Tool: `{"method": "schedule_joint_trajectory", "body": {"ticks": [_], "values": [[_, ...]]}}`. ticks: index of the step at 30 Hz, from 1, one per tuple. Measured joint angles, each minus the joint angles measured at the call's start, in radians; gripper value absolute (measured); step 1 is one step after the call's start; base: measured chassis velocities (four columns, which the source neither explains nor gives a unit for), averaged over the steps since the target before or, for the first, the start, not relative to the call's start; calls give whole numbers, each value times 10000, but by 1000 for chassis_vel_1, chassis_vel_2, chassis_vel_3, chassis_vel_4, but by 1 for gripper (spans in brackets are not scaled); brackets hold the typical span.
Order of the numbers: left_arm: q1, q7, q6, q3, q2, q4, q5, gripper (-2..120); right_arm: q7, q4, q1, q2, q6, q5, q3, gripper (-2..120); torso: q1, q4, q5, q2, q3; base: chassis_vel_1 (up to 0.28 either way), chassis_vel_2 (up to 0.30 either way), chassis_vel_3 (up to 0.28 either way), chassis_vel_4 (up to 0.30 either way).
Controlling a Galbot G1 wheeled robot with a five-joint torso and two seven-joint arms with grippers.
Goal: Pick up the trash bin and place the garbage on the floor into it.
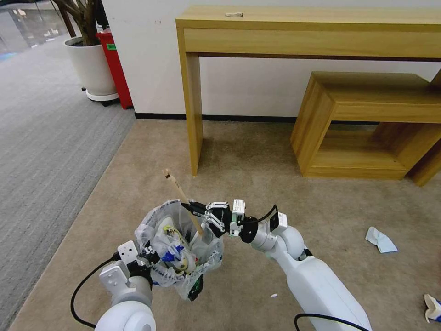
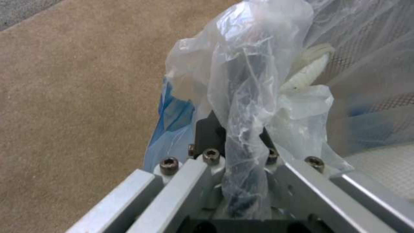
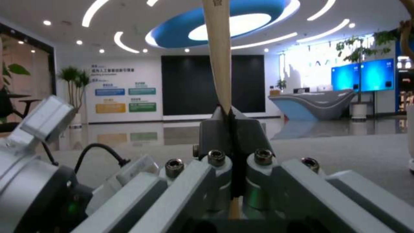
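Observation:
The trash bin [image 1: 181, 250], pale mesh with a crumpled translucent liner [image 2: 241, 81], hangs just above the beige floor [image 1: 257, 151]. My left gripper [image 1: 149, 254] [image 2: 235, 129] is shut on its near rim and liner. White and blue litter lies inside it. The right gripper [image 1: 192, 209] [image 3: 231, 119] is over the bin's far rim, shut on a wooden stick [image 1: 177, 188] [image 3: 219, 58]. The stick is tilted, its lower end down inside the bin's mouth. A pale blue tissue [image 1: 380, 240] lies on the floor to the right. A white-and-blue piece [image 1: 432, 307] sits at the right edge.
A tall wooden console table [image 1: 193, 92] stands ahead, a low wooden bench [image 1: 367, 119] to its right. At the back left are a white planter [image 1: 89, 64] and a red box [image 1: 115, 69]. Grey ribbed carpet [image 1: 46, 161] runs along the left. A tiny white scrap [image 1: 274, 294] lies by my right arm.

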Motion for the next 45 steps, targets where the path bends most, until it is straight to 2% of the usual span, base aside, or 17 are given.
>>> {"method": "schedule_joint_trajectory", "body": {"ticks": [6, 10, 19, 20, 23, 25, 28, 29, 31, 32, 33, 35, 36, 37, 39, 44, 45], "values": [[118, 2, 19, -29, 0, -218, -69, 0, 39, -299, -5, 168, 90, -90, -172, 0, 0, 1, 0, 0, 0, 0, 0, 0, 0], [185, 5, 32, -38, 0, -318, -112, 0, 64, -389, -25, 267, 104, -113, -256, 8, 0, 1, -1, 0, 0, 0, 0, 0, 0], [213, 5, 41, -123, 0, -373, -178, 0, -396, -255, -236, 170, -24, -266, -41, 43, 1, 1, 0, 0, 0, 0, 0, 0, 0], [213, 5, 41, -123, 0, -373, -178, 0, -396, -255, -236, 170, -24, -266, -41, 43, 1, 1, 0, 0, 0, 0, 0, 0, 0], [177, 6, 44, -130, 0, -372, -188, 0, -476, -35, -359, 18, -26, -308, 293, 58, 0, 1, 0, 0, 0, 0, 0, 0, 0], [155, 6, 46, -153, -1, -365, -204, 0, -345, 98, -395, -21, -5, -271, 431, 61, 0, 0, 0, 0, 0, 0, 0, 0, 0], [58, 6, 70, -312, -1, -308, -287, 0, 954, 731, -561, -98, 151, 18, 1098, 76, 0, 2, 0, 0, 0, 0, 0, 0, 0], [58, 6, 70, -312, -1, -308, -287, 0, 954, 731, -561, -98, 151, 18, 1098, 76, 0, 2, 0, 0, 0, 0, 0, 0, 0], [-7, 1, 79, -428, 0, -296, -332, 0, 2034, 1164, -722, -97, 162, -51, 1664, 84, 0, 2, 0, 0, 0, 0, 0, 0, 0], [-72, -35, 80, -563, 13, -295, -335, 0, 3047, 1524, -964, -98, 230, -255, 2299, 91, 1, -1, -2, 0, -1, 0, 0, 0, 0], [-72, -35, 80, -563, 13, -295, -335, 0, 3047, 1524, -964, -98, 230, -255, 2299, 91, 1, -1, -2, 0, -1, 0, 0, 0, 0], [-134, -130, 99, -777, 105, -348, -332, 0, 4952, 2011, -1429, -105, 376, -834, 3024, 97, 1, 2, 1, 0, 0, 0, 0, 0, 0], [-159, -268, 156, -1024, 268, -519, -455, 0, 7043, 2692, -2436, -214, 428, -1204, 3829, 100, 0, 0, 4, 0, 0, 0, 0, 0, 0], [-159, -268, 156, -1024, 268, -519, -455, 0, 7043, 2692, -2436, -214, 428, -1204, 3829, 100, 0, 0, 4, 0, 0, 0, 0, 0, 0], [-150, -215, 160, -1216, 401, -569, -497, 0, 7793, 3190, -3361, -171, 455, -1596, 4751, 100, 0, -4, 0, 0, -1, 0, 0, 0, 0], [-118, -51, 21, -1605, 540, -559, -516, 0, 8358, 3781, -4249, 141, 763, -2396, 6317, 100, 0, 0, -1, 0, -2, 0, 0, 0, 0], [-118, -51, 21, -1605, 540, -559, -516, 0, 8358, 3781, -4249, 141, 763, -2396, 6317, 100, 0, 0, -1, 0, -2, 0, 0, 0, 0]]}}
